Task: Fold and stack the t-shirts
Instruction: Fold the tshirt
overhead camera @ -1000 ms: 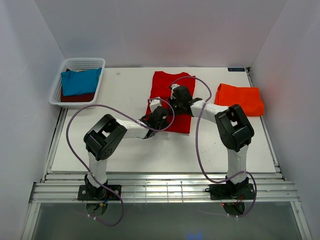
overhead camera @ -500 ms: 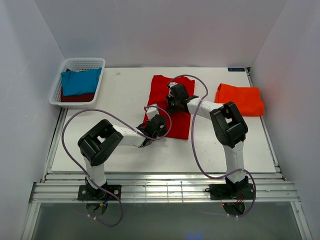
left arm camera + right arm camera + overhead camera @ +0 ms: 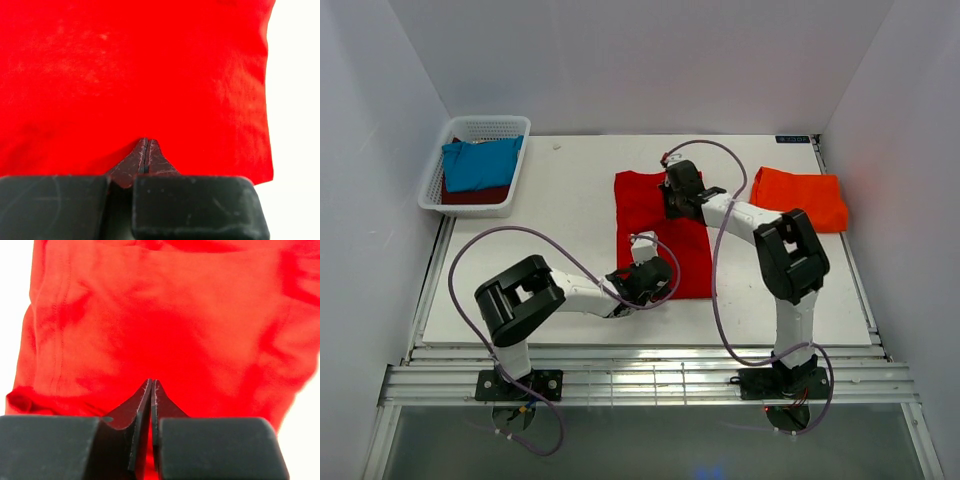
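Left gripper [image 3: 146, 145] is down at the 6 o'clock edge of the bright red t-shirt [image 3: 640, 205], fingertips squeezed flat together right on the hem, a bit in from the shirt's 5 o'clock corner. Can't honestly tell if any cloth is pinched between them or if they're just pressing on top. That red shirt lies spread out mid-table [image 3: 570, 190], pretty smooth near the hem and more wrinkled further up. Right gripper [image 3: 151, 385] sits at the shirt's 12 o'clock end, also closed tight with the tips on the cloth, where there are folds and a seam running off toward 11. Further back at about 2 o'clock the orange-red t-shirt [image 3: 800, 198] is lying folded, well apart from the red one. Way over at 10 o'clock the white mesh basket [image 3: 490, 125] holds a teal-blue t-shirt [image 3: 480, 165] on top of a dark maroon one [image 3: 475, 195].
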Motion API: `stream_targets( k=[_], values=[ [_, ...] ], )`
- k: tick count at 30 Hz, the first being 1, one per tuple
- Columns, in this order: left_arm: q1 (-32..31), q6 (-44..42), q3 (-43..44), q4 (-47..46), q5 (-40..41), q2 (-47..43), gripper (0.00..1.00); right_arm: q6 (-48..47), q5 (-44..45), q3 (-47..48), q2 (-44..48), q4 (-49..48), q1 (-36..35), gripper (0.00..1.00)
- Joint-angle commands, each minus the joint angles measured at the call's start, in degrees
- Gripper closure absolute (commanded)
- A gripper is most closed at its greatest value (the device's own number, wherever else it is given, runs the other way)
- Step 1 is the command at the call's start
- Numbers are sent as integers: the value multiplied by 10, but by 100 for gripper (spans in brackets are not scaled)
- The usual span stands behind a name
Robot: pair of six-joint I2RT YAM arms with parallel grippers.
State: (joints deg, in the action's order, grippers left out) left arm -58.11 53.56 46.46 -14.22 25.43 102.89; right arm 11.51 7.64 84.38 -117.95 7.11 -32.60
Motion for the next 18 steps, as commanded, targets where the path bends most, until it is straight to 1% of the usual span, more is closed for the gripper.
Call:
stream_targets(
  k=[1,2,3,5,6,7,9,10,11,12,13,16,18],
  values=[
    [-44,-18,15,131,23,-27,100,-10,44,-67,135,-22,-4,92],
    [-50,-21,21,139,38,-34,100,-9,55,-92,160,-28,-9,91],
    [-55,-21,27,159,53,-42,100,-7,75,-134,207,-32,-11,84],
    [-61,-28,38,183,82,-68,100,-3,88,-173,251,-31,-24,72],
    [-61,-33,41,190,93,-77,100,0,92,-189,287,-26,-26,62],
    [-61,-41,46,209,104,-85,82,8,94,-216,304,-12,-31,55],
    [-61,-49,49,225,138,-110,56,17,94,-241,339,6,-43,43],
    [-61,-49,48,244,150,-120,26,23,95,-263,348,18,-48,39],
    [-62,-49,48,255,170,-137,16,39,94,-276,356,34,-58,38],
    [-62,-49,47,265,179,-144,11,48,92,-289,369,42,-62,37],
    [-62,-23,44,320,202,-162,3,71,96,-331,387,49,-86,36],
    [-62,-9,26,341,209,-181,3,99,102,-369,399,58,-103,36],
    [-61,10,-8,338,200,-195,3,127,113,-409,414,61,-113,36]
  ],
)
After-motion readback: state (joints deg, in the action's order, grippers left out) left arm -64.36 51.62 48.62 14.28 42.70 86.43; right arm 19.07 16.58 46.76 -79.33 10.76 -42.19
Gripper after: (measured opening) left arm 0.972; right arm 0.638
